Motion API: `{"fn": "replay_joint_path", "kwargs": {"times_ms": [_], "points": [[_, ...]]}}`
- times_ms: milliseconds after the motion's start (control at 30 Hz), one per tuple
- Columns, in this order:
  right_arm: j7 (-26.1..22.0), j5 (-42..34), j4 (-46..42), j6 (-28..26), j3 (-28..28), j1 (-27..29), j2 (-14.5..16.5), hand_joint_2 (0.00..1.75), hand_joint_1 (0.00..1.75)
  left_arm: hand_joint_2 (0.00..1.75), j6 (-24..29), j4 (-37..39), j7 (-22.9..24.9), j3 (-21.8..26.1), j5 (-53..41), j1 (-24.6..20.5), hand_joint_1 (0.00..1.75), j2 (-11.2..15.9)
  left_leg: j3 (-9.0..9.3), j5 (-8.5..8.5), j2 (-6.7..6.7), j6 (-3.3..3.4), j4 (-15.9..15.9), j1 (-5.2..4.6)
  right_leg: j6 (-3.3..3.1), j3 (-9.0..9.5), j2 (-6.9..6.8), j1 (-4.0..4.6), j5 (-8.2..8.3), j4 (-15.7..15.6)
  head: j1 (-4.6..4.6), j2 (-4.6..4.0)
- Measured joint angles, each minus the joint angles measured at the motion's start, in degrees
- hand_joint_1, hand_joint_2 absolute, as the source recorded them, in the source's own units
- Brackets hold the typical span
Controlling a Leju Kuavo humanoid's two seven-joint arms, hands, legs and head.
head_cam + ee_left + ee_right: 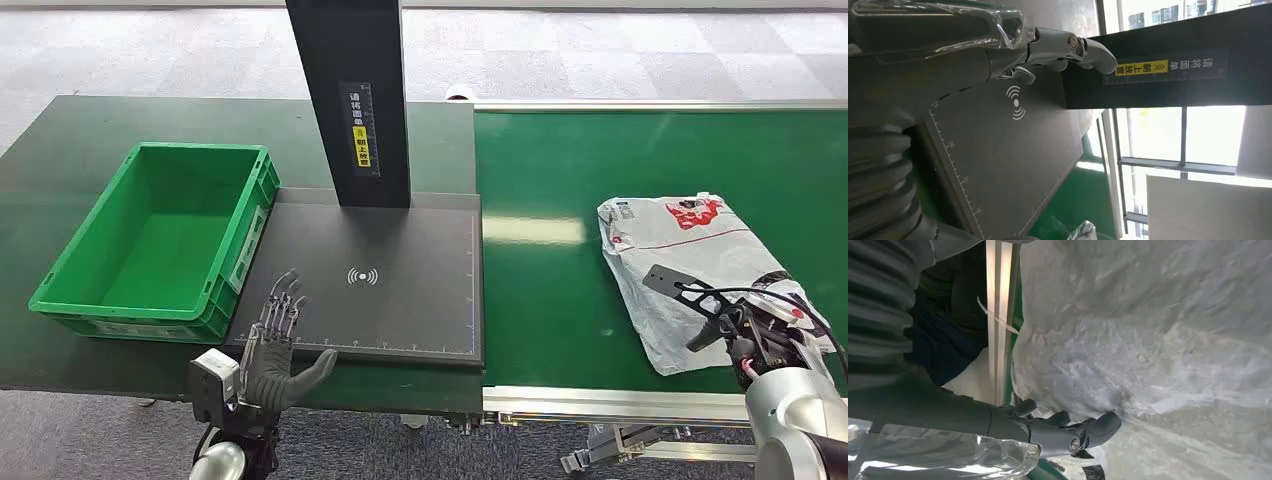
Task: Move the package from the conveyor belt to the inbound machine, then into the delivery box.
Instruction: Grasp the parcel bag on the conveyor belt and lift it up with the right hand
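- The package [690, 270], a crumpled white plastic mailer with red print, is seen lying on the green conveyor belt [560, 180], to the right of the inbound machine [380, 290], with its near corner close to the belt's front rail.
- A slip is judged likely: the film is thin, loose and wrinkled, so only a fold of plastic might be caught and the contents left sagging or sliding out of the grasp.
- A snag is also judged possible, since the bag's near corner could be dragged against the belt's rail as it is lifted.
- On transfer, the black post [350, 100] of the inbound machine could be struck if the package is swung high and wide.
- The right robot hand [745, 325] is placed at the package's near right corner; in the right wrist view its index fingertip [1100, 426] is at the film. Whether the plastic is actually gripped cannot be told.
- The left robot hand [275, 345] is held over the front left edge of the machine's dark plate, fingers spread apart and extended, with nothing in it.
- The green delivery box [100, 230] stands on the worktop [60, 140] just left of the machine.
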Motion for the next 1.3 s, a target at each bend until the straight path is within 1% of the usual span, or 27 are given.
{"fn": "replay_joint_path", "kwargs": {"times_ms": [133, 367, 467, 500, 600, 633, 700, 833, 933, 1067, 1300], "points": [[-0.8, -0.6, 0.3, 2.6, 0.0, 1.0, -0.3, 1.75, 0.0, 1.75, 0.3, 0.5, 0.0, -0.3, 0.3, -0.4, 0.0, 0.0, 0.0, 0.0, -0.02, 0.0, 0.0, 0.01, 0.0, 0.0, 0.0, 0.0, 0.0, 0.0, -0.01, 0.01], [-7.3, -0.1, 0.6, 6.8, 0.6, 1.3, -0.4, 1.75, 0.0, 1.75, 1.0, 0.9, 0.0, -0.3, 0.4, -0.5, 0.0, 0.0, 0.04, 0.0, 0.04, 0.0, 0.0, 0.03, 0.0, 0.04, 0.01, 0.03, 0.0, 0.0, 0.01, 0.0], [-8.3, -0.4, 0.6, 7.4, 0.8, 1.3, -0.3, 1.75, 0.0, 1.75, 1.1, 0.9, 0.0, -0.3, 0.4, -0.5, 0.0, 0.0, 0.06, 0.0, 0.05, 0.0, 0.0, 0.03, 0.0, 0.07, 0.01, 0.03, 0.0, 0.0, 0.01, 0.0], [-8.4, -0.4, 0.6, 7.5, 0.8, 1.3, -0.3, 1.75, 0.21, 1.75, 1.1, 0.9, 0.0, -0.3, 0.4, -0.5, 0.0, 0.0, 0.07, 0.0, 0.05, 0.0, 0.0, 0.03, 0.0, 0.08, 0.01, 0.03, 0.0, 0.0, 0.01, 0.0], [-8.7, -0.5, 0.6, 7.7, 0.8, 1.3, -0.2, 1.75, 1.51, 1.75, 1.2, 0.9, 0.0, -0.3, 0.4, -0.5, 0.0, 0.0, 0.09, 0.0, 0.05, 0.0, 0.0, 0.02, 0.0, 0.1, 0.01, 0.03, 0.0, 0.0, 0.01, 0.0], [-8.9, -0.6, 0.6, 7.8, 0.8, 1.3, -0.2, 1.75, 1.75, 1.75, 1.2, 0.9, 0.0, -0.3, 0.4, -0.5, 0.0, 0.0, 0.09, 0.0, 0.04, 0.0, 0.0, 0.02, 0.0, 0.11, 0.01, 0.03, 0.0, 0.0, 0.01, 0.0], [-10.2, -1.0, 0.6, 8.5, 0.8, 1.1, -0.1, 1.75, 1.75, 1.75, 1.2, 0.9, 0.0, -0.3, 0.4, -0.5, 0.0, 0.0, 0.11, 0.0, 0.05, 0.0, 0.0, 0.02, 0.0, 0.14, 0.01, 0.03, 0.0, 0.0, 0.0, 0.0], [-15.4, -1.9, 0.6, 11.1, 0.9, 0.0, 0.2, 1.75, 1.75, 1.75, 1.2, 0.9, 0.0, -0.2, 0.4, -0.5, 0.0, 0.0, 0.17, 0.0, 0.1, 0.0, 0.0, 0.03, 0.0, 0.2, 0.04, 0.03, 0.0, 0.0, 0.01, 0.0], [-17.5, -2.0, 0.5, 10.9, 1.5, -0.5, 0.9, 1.75, 1.75, 1.75, 1.3, 0.9, 0.1, -0.2, 0.4, -0.5, 0.0, -0.1, 0.18, 0.0, 0.1, 0.0, 0.0, 0.04, -0.01, 0.21, 0.04, 0.04, 0.01, 0.0, 0.0, 0.0], [-19.8, -2.7, 0.4, 8.0, 2.5, -1.6, 2.8, 1.75, 1.75, 1.75, 1.6, 0.6, 0.2, 0.0, 0.4, 0.0, 0.0, -0.1, 0.15, 0.02, 0.09, -0.01, 0.0, 0.06, -0.01, 0.21, 0.04, 0.06, 0.01, 0.0, -0.01, 0.0], [-22.3, -4.2, -0.5, 1.7, 3.9, -3.8, 5.9, 1.75, 1.75, 1.75, 1.7, -1.4, 0.3, 1.0, 0.3, 1.8, 0.0, 0.0, 0.1, 0.03, 0.02, -0.02, 0.0, 0.05, 0.0, 0.18, -0.01, 0.05, 0.0, 0.0, 0.01, 0.01]]}}
